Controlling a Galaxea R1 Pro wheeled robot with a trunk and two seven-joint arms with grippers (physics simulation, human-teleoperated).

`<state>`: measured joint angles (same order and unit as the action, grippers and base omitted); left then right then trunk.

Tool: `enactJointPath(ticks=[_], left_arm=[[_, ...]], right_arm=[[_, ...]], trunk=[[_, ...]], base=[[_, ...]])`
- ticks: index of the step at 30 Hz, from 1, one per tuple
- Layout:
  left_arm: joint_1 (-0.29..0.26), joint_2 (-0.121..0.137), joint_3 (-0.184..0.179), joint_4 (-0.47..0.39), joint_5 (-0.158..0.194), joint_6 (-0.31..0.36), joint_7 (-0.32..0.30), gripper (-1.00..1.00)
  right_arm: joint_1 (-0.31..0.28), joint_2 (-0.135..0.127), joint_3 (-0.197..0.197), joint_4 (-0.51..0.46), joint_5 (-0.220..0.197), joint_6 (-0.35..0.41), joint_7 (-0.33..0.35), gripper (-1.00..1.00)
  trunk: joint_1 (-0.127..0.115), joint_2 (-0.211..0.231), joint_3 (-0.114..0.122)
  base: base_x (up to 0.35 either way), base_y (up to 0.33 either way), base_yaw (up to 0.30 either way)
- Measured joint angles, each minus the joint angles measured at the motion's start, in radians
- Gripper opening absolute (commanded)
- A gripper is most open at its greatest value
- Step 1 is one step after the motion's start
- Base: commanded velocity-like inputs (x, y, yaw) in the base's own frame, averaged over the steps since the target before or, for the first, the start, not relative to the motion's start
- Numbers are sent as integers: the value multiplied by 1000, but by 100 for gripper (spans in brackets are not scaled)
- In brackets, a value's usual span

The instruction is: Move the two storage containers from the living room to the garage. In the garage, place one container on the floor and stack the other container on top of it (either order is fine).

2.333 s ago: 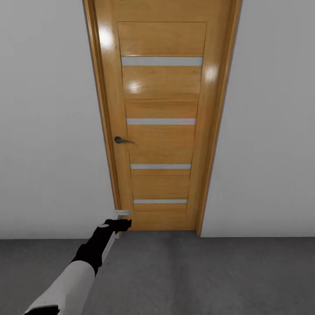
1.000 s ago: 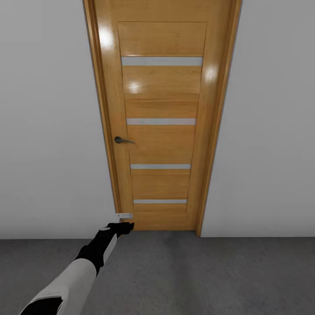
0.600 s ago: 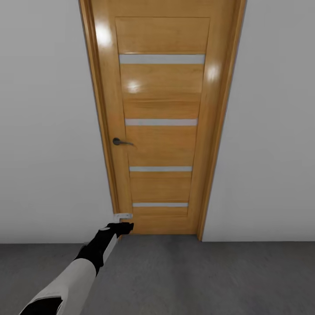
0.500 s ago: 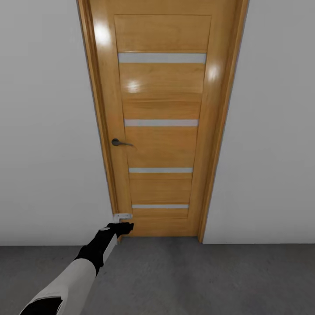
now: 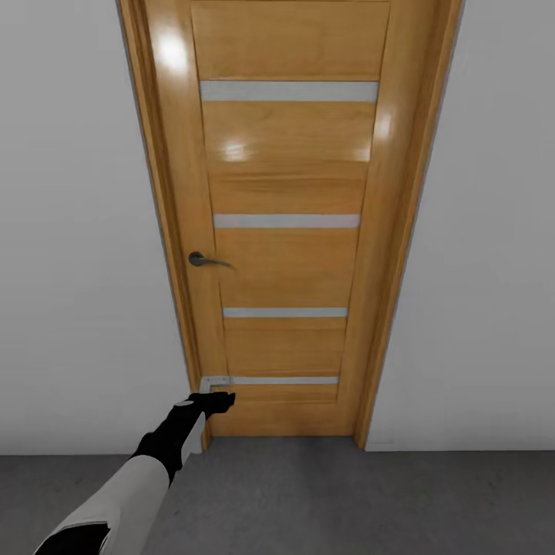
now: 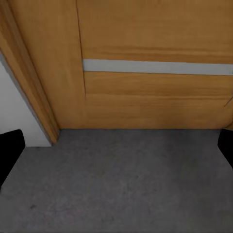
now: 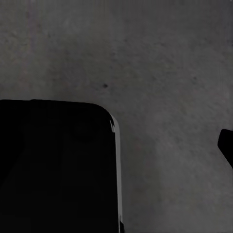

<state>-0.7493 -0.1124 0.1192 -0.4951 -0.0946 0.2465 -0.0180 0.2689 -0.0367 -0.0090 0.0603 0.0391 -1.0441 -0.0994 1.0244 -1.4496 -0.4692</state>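
The two storage containers are out of view. I face a shut wooden slatted door [image 5: 287,254] in a white-grey wall, standing on the dark grey concrete floor [image 5: 347,501]. My left arm reaches forward and low, with the left gripper [image 5: 222,391] near the door's lower left corner, by the frame. In the left wrist view the left gripper [image 6: 116,145] is open with nothing between its fingertips [image 6: 9,145], looking at the door's foot. The right wrist view shows one black fingertip [image 7: 226,144] at the picture's edge over bare concrete, the jaws spread wide.
A dark lever handle [image 5: 202,260] sits on the door's left side. White-grey walls [image 5: 69,270] flank the door on both sides. A black rounded body [image 7: 56,167] takes up part of the right wrist view.
The whole view has moved closer to the door, which now looks larger. My left arm dropped slightly at first, then kept its pose.
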Motion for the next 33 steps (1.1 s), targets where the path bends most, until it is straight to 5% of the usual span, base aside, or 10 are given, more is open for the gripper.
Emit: enactJointPath(ticks=[15,33], left_arm=[[0,-1,0,0,0,-1,0,100],[0,-1,-1,0,0,-5,3,100]], right_arm=[[0,0,0,0,-1,0,0,100],[0,0,0,0,-1,0,-1,100]], trunk=[[0,0,0],[0,0,0]], base=[[276,157,0],[107,-22,0]])
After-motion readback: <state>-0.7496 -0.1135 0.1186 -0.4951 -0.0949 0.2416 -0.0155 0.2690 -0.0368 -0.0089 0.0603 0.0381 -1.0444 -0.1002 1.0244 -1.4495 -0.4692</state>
